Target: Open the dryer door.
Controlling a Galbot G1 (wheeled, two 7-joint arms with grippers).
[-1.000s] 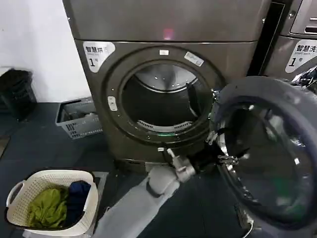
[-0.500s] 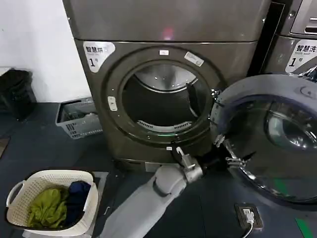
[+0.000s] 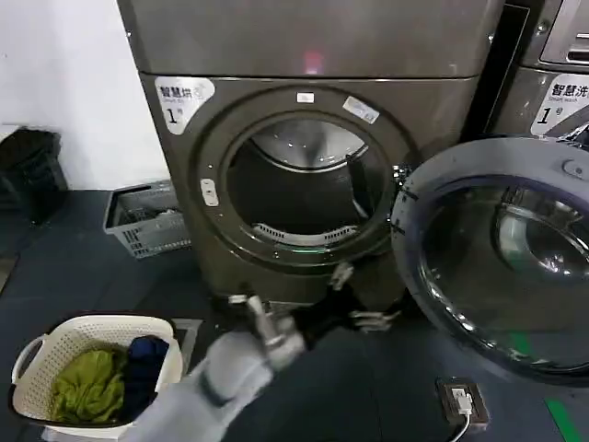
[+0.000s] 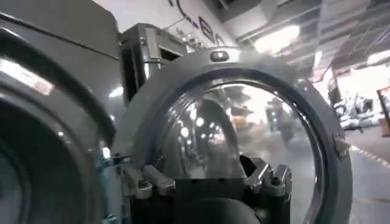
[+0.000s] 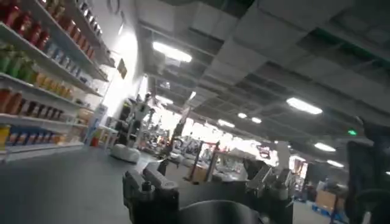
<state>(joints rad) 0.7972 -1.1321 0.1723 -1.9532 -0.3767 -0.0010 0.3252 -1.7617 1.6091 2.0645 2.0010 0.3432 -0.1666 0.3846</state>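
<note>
The left pincer [image 3: 354, 299] hangs low in front of the dryer [image 3: 304, 166], below the drum opening and just beside the lower near edge of the dryer door [image 3: 502, 258]. Its fingers [image 3: 342, 274] stand spread apart with nothing between them, and they touch neither the door nor the machine. In the left wrist view the same pincer [image 4: 210, 179] shows its two fingertips wide apart, with the door's glass [image 4: 244, 128] beyond them.

The dryer door is swung fully out to the right on its hinge, its grey plastic inner face and dark window turned toward the head camera, and the round drum opening [image 3: 299, 189] is uncovered. A white "1" label [image 3: 179, 97] sits at the dryer's upper corner.

The right pincer [image 5: 210, 182] is held up facing a long room with shelves, its fingers parted and empty.

On the dark floor [image 3: 83, 267] left of the dryer sits a grey crate [image 3: 143, 221]; nearer stands a white laundry basket [image 3: 92, 373] with green and blue clothes. A floor socket [image 3: 460, 401] lies under the door. A second machine [image 3: 552, 92] stands at the right.
</note>
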